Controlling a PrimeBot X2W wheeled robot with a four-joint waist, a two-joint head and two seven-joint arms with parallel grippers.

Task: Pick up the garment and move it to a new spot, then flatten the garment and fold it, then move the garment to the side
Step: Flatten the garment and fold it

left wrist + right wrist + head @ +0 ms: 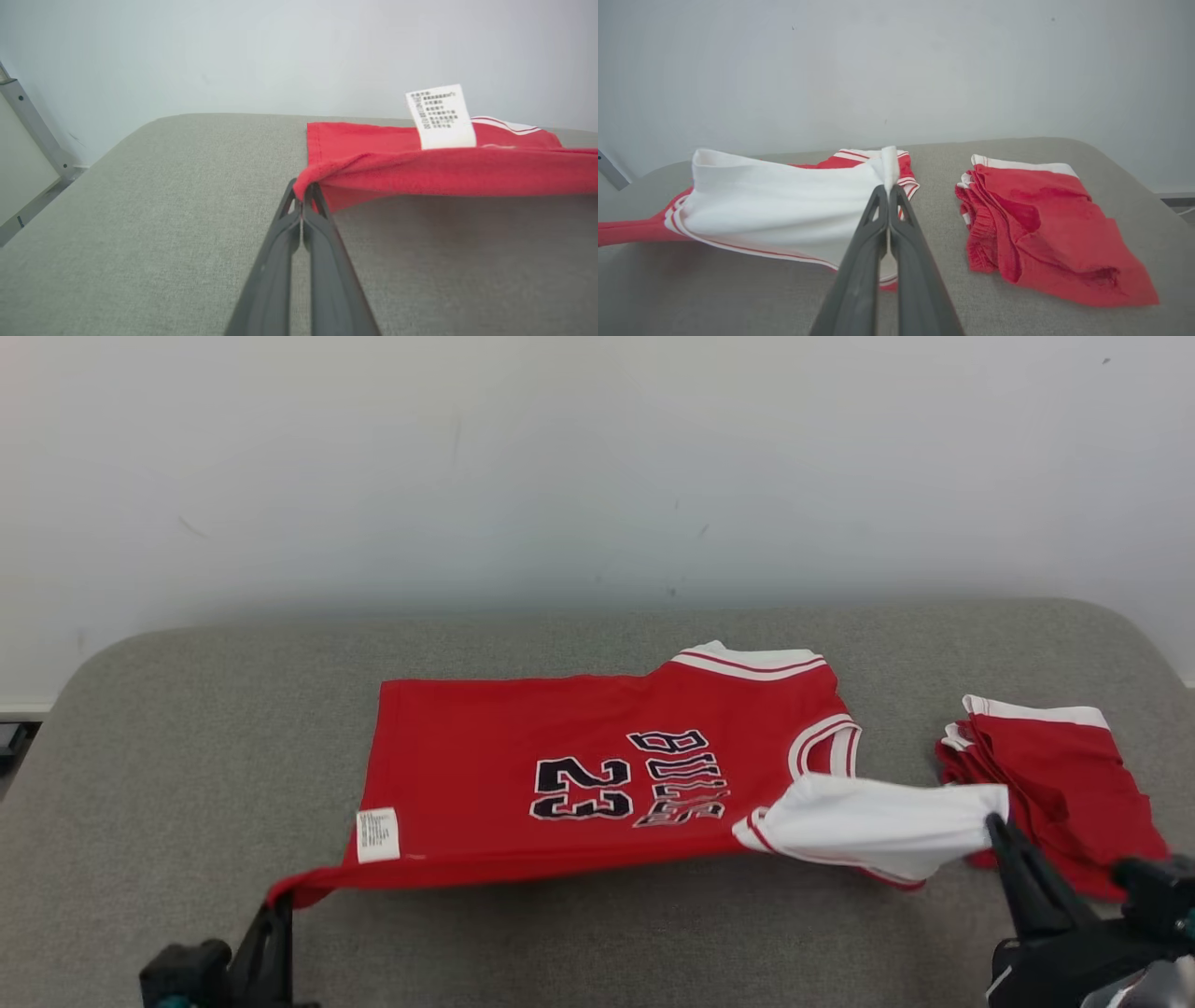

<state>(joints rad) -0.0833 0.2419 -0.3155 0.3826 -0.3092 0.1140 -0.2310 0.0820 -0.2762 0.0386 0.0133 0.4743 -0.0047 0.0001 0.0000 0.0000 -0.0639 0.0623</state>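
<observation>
Right now the red shirt (pixel 579 775) lies in the middle of the head view on the grey padded top (pixel 187 756). It is a sports shirt with no sleeves. It has a dark "23" and dark letters on it, and they look sideways from here. White and red stripes run round the neck hole and the arm hole. A white tag (pixel 377 835) sits near its lower left corner.

The far part lies flat. The near edge is up off the grey top, stretched tight between the two claws. The left gripper (pixel 277 907), at the lower left of the frame, has its fingers pressed together on the red corner. The right gripper (pixel 995 823), at the lower right, pinches a white part of the shirt.

Some red shorts (pixel 1055 784) with a white band lie bunched at the right of the frame, just beside the shirt.
</observation>
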